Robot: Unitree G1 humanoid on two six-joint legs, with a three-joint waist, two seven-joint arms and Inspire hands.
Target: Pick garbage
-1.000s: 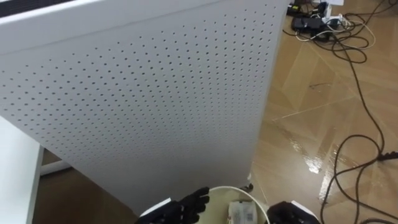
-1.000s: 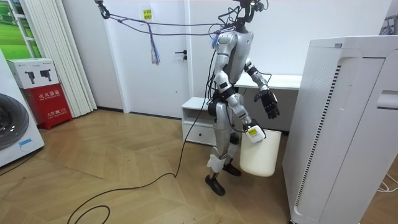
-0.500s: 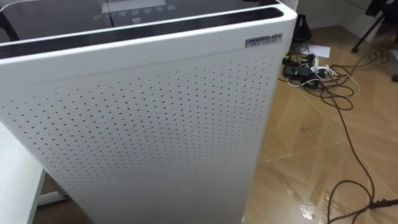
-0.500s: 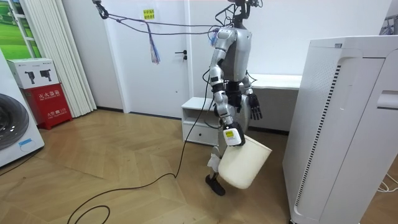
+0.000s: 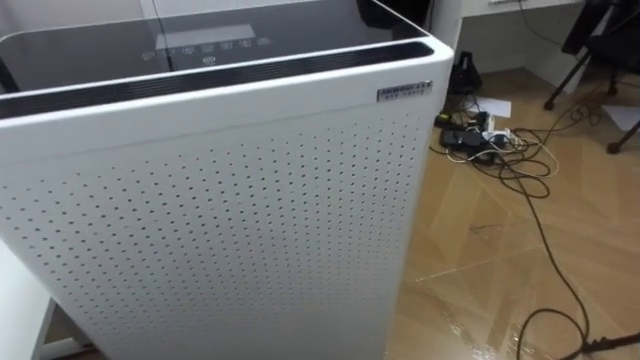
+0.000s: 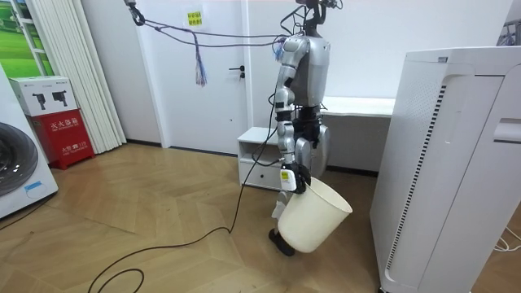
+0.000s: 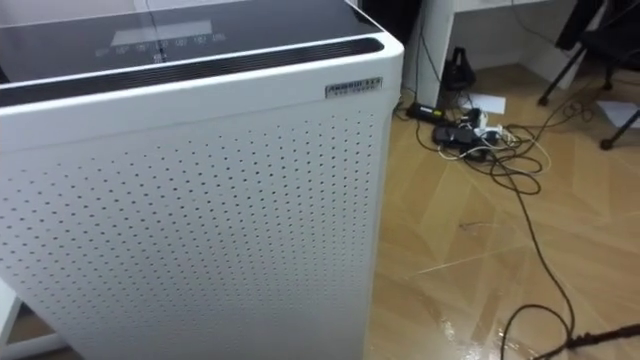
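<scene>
In the room view I stand on the wooden floor facing a tall white air purifier (image 6: 448, 163). My right hand (image 6: 294, 180) hangs low at my side, gripping the rim of a cream waste bin (image 6: 309, 220). The bin tilts with its mouth turned up toward the room view's right and hangs just above the floor in front of my legs. My left hand (image 6: 319, 151) hangs by my hip on the far side of my body. In the eye views the purifier's perforated front (image 5: 230, 230) and dark top panel (image 5: 210, 45) stand close before me.
A tangle of cables with a power strip (image 5: 480, 140) lies on the floor right of the purifier. Behind me are a white desk (image 6: 358, 106) and a low white cabinet (image 6: 256, 155). A washing machine (image 6: 16, 171) and a red box (image 6: 61, 130) stand at the room view's left.
My right arm has swung the bin down and toward the room view's left. My left arm has dropped from raised to my side. The head camera tilted up, so bin and hands left the eye view.
</scene>
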